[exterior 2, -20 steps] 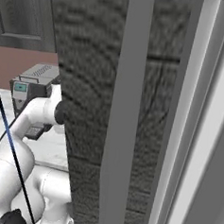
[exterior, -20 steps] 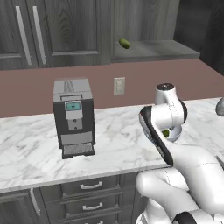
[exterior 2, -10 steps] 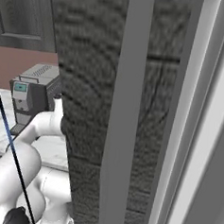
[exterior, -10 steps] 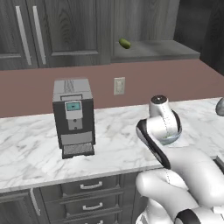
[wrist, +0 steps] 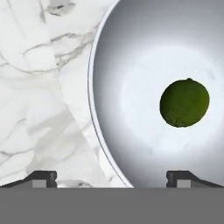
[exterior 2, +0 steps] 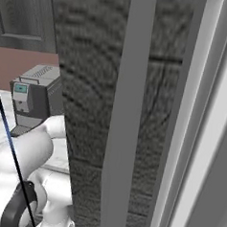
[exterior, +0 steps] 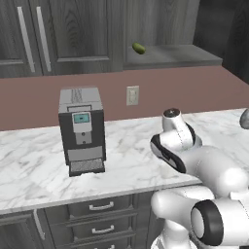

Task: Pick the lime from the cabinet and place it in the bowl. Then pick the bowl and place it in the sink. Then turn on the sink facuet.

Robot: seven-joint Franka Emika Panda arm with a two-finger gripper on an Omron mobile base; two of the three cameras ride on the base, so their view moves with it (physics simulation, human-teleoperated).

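Now lime [wrist: 184, 103] in bowl [wrist: 109, 61] on marble counter [wrist: 39, 87]

Your left base view looks forward and down from behind the arm, which fills 5 o'clock; the coffee machine [exterior: 81, 130] stands at mid-distance on the table [exterior: 34, 170]. Your right base view is pressed close against a cabinet door [exterior 2: 134, 112], with the same coffee machine [exterior 2: 34, 99] at 9 o'clock. Your hand view looks straight down, near the bowl [wrist: 131, 57], marble at 9 o'clock.
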